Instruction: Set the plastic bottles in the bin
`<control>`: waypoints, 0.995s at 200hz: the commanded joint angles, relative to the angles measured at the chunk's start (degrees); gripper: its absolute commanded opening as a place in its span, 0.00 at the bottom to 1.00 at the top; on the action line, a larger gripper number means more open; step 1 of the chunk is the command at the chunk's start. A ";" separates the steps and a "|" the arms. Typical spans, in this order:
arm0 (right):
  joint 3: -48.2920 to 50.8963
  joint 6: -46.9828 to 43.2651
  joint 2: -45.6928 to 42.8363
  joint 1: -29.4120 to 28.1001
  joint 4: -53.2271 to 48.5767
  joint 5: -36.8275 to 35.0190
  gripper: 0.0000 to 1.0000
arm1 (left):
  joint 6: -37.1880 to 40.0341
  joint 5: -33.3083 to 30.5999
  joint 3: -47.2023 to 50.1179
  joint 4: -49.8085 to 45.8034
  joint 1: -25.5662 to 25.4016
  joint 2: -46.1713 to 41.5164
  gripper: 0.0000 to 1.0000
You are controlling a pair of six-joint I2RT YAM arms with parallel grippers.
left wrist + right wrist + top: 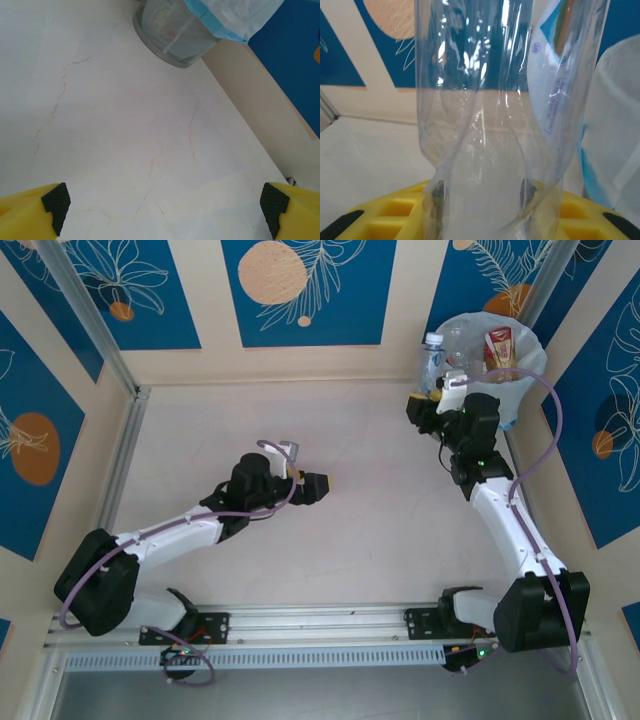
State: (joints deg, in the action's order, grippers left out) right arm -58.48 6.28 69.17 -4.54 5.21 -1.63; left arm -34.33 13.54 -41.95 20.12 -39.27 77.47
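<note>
Pinching a clear bottle (480,115), the right gripper (432,398) holds it upright, the bin (538,365) just to its right. The left gripper (165,210) gapes wide over the worktop (125,125), the bin well ahead.

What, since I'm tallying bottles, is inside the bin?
One clear bottle and a red-and-white carton lie in the bag-lined bin. Anything beneath them is hidden. The right gripper holds a clear bottle at the rim.
</note>
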 commanded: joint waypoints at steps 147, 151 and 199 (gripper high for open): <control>-20.59 -19.13 22.42 9.55 15.81 -22.22 0.42 | -2.01 -0.66 -0.28 0.01 -0.25 -0.32 0.99; -21.03 -19.63 22.95 9.94 15.44 -22.37 0.43 | -2.05 -0.71 -0.32 0.01 -0.26 -0.35 0.99; -27.89 -19.44 28.25 13.29 6.58 -22.08 0.50 | -2.20 -2.27 0.12 -0.17 -0.20 -0.69 0.99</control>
State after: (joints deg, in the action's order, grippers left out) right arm -81.56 -11.94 95.90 7.42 15.64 -21.96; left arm -36.05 12.97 -41.95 20.10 -39.27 77.47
